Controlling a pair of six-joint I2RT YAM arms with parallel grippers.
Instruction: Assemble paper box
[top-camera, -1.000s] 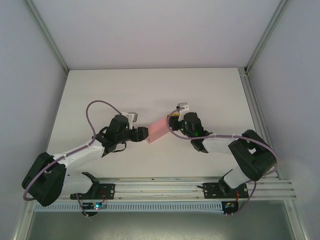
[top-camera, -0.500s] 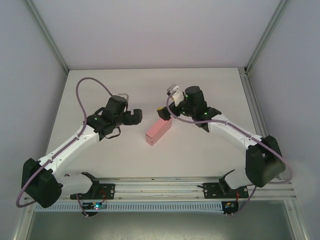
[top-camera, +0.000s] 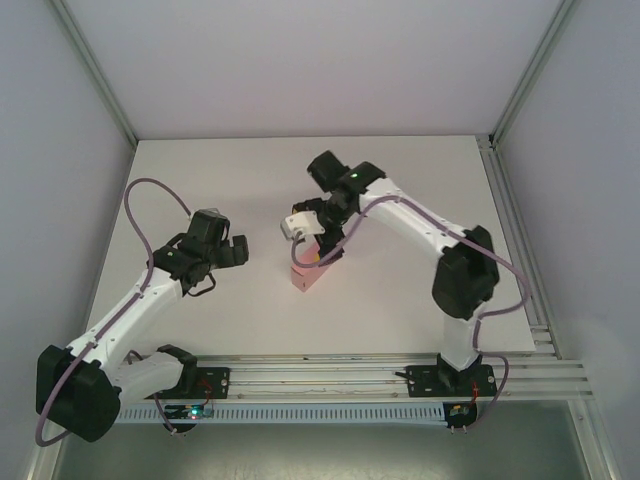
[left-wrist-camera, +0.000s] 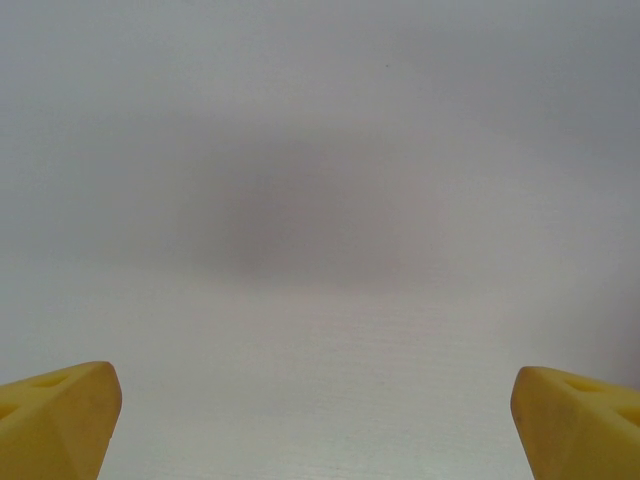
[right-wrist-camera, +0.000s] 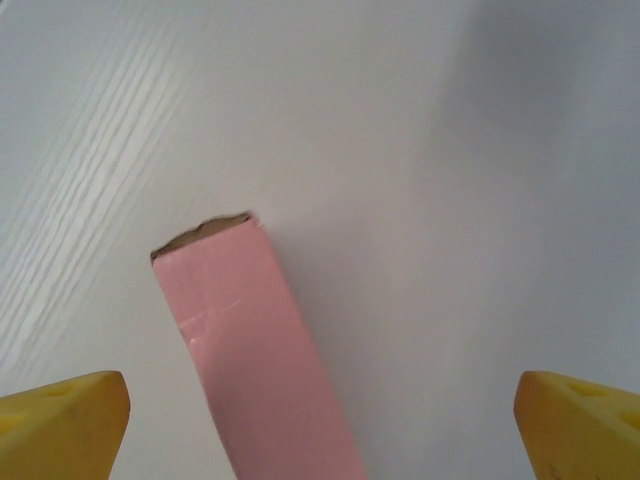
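The paper box lies formed on the table, one end seemingly unclosed, while the left gripper and right gripper both gape empty

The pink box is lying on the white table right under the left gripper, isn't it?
No. The pink box is lying on the white table right under the right gripper, not the left gripper. The right wrist view shows it between that gripper's open yellow fingers.

Bright, diffuse, even light, soft blurred shadow on the table; wrist views slightly hazy
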